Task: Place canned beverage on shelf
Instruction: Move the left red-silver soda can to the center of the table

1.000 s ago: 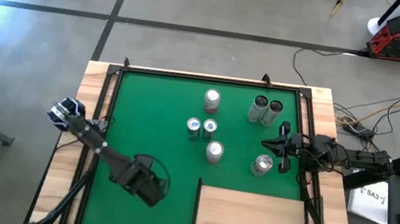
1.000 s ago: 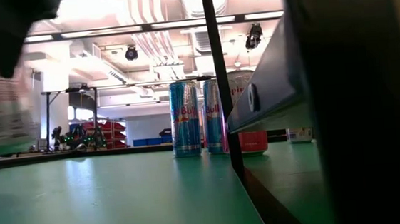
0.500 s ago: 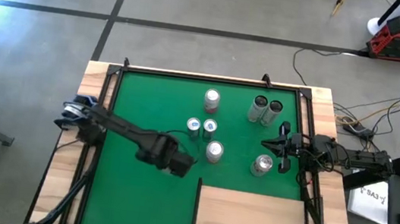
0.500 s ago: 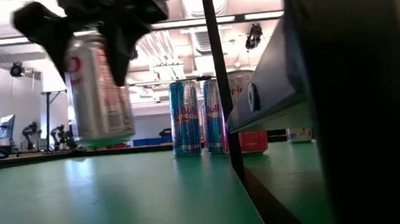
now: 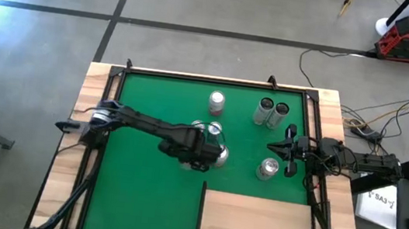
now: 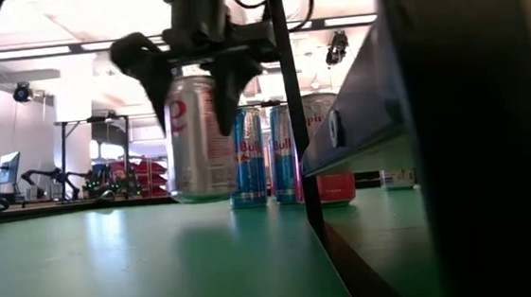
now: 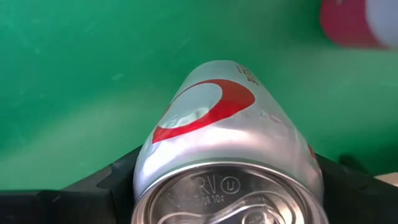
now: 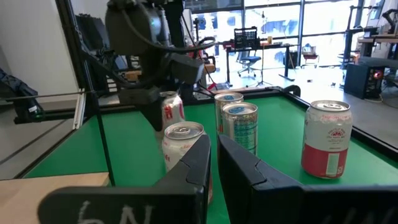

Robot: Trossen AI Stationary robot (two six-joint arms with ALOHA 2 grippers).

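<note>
The left gripper (image 6: 193, 69) has its jaws tight around a silver can (image 6: 198, 135), holding it up off the green mat (image 5: 140, 193). Two blue cans (image 6: 247, 157) stand close behind it. The shelf (image 5: 257, 226) sits near the mat's front edge, a little way from the can. The right gripper (image 5: 288, 150) waits by the right rim, jaws closed, next to another can (image 5: 267, 168).

Bright overhead lighting, glare at top left, blurred red can (image 7: 357, 23) close-up
</note>
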